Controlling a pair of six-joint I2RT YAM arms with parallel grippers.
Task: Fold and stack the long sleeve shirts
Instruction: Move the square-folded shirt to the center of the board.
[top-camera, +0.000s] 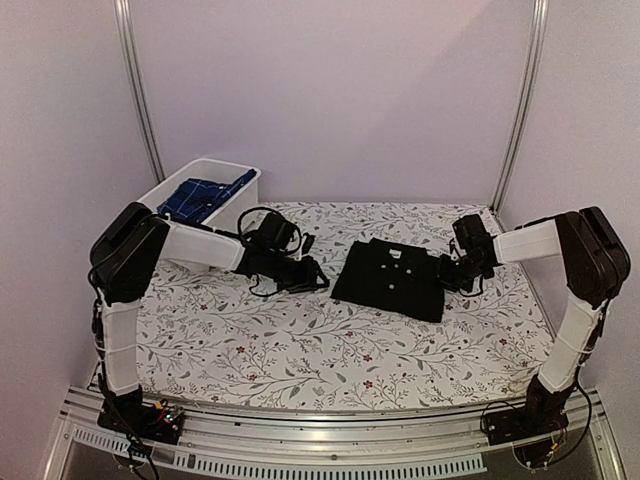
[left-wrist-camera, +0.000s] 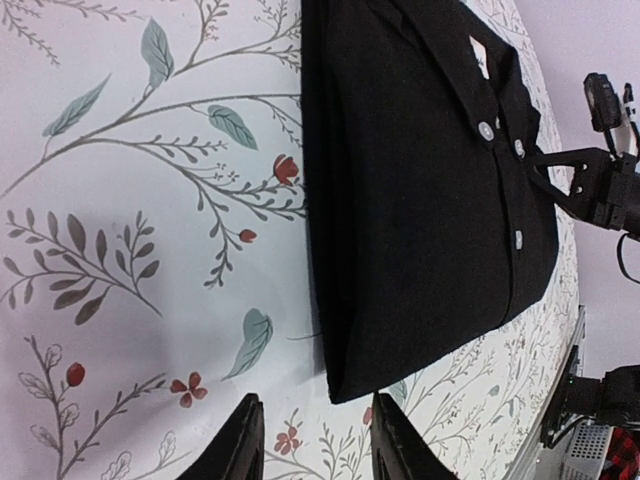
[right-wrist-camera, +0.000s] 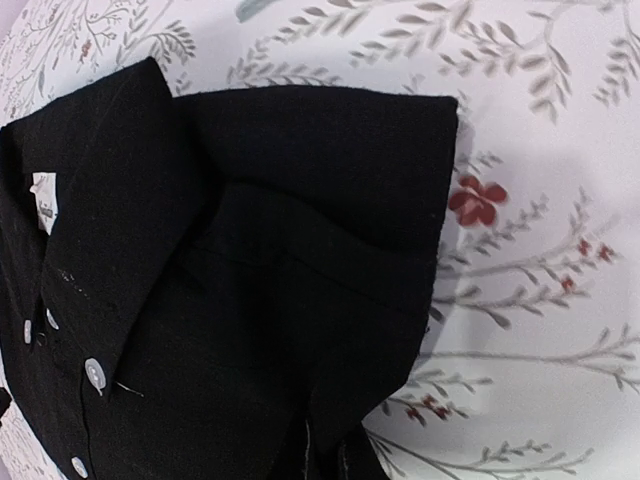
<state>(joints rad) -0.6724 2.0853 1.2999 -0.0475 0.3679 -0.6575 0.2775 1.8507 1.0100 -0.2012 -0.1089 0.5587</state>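
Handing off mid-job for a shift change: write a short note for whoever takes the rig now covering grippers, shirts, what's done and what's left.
Left gripper: open, empty, low over the table beside the black shirt.
Right gripper: at that shirt's opposite edge; shut.
Black shirt: folded, flat on the table.
Blue plaid shirt: bunched in the white tub.
Done: black shirt folded.
Left: take out the plaid shirt, fold it, stack the two.
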